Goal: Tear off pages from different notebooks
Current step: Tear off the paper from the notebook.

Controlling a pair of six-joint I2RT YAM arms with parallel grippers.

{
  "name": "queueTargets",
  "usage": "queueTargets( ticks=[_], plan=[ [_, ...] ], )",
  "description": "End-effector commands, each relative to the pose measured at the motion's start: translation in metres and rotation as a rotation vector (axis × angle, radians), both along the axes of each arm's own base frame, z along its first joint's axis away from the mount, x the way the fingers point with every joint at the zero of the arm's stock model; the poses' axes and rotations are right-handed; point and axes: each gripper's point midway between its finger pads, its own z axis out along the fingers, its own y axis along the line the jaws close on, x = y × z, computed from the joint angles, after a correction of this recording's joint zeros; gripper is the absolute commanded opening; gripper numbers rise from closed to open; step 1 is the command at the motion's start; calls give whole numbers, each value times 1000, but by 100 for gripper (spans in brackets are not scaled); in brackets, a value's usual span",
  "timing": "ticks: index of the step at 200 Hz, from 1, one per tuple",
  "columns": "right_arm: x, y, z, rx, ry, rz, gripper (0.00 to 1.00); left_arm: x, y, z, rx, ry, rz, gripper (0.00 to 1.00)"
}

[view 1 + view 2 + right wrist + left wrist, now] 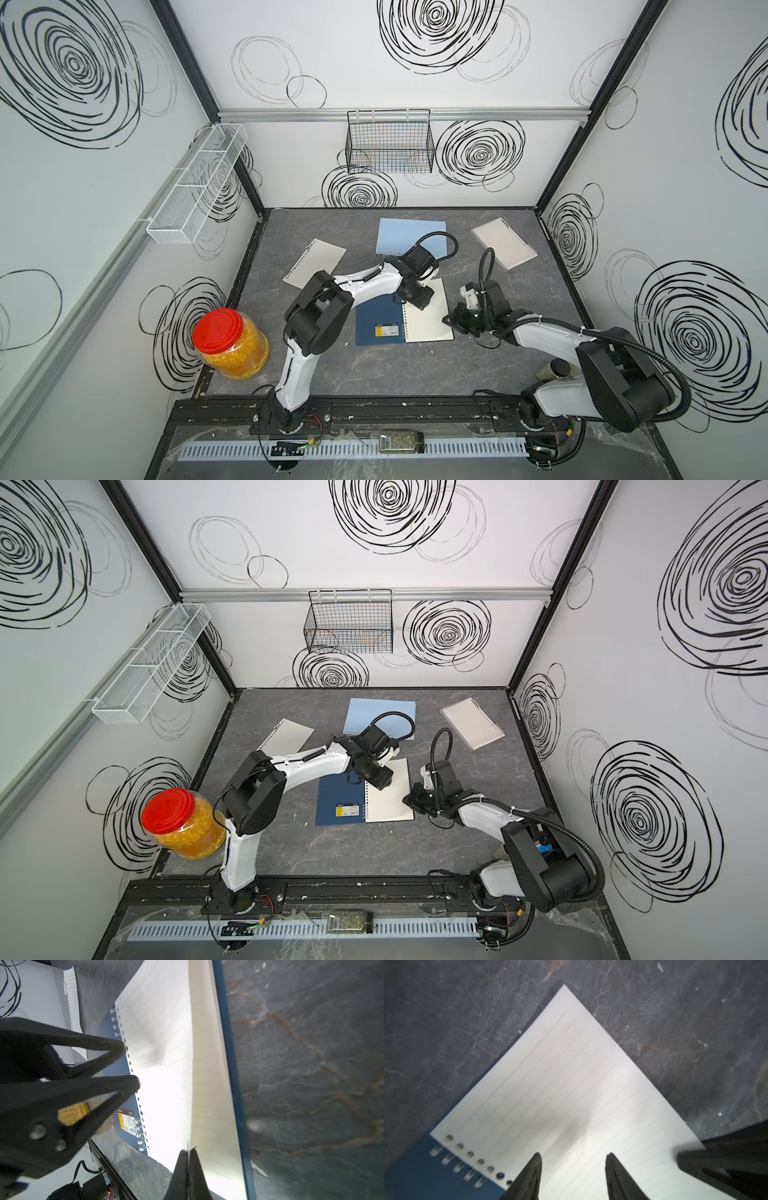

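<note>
At the middle of the table [415,374], the dark navy notebook [380,328] lies open. The right gripper [188,1153] pinches the raised outer edge of its top lined page [166,1084], fingers pressed together. The left gripper [574,1155] hovers spread over that page near the wire binding. Farther back lie a light-blue notebook [399,235], a clear-covered notebook [503,243] and a loose page [316,262].

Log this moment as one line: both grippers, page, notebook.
left gripper open over top page | right gripper shut on top page edge | navy notebook open, flat on table
</note>
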Motion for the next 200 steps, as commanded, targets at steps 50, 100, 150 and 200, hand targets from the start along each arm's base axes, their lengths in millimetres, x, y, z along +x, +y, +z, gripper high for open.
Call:
queueTargets(
  ticks=[50, 100, 150, 200],
  plan=[
    [5, 8, 6, 29, -36, 23, 12, 41, 88, -3, 9, -6, 248, 52],
    [15, 16, 11, 66, -60, 24, 39, 34, 104, -28, 64, 26, 272, 49],
    [28, 20, 8, 85, -71, 15, 53, 32, 107, -40, 113, 36, 271, 48],
    [50, 21, 6, 92, -86, 17, 56, 27, 110, -55, 167, 55, 252, 46]
  ],
)
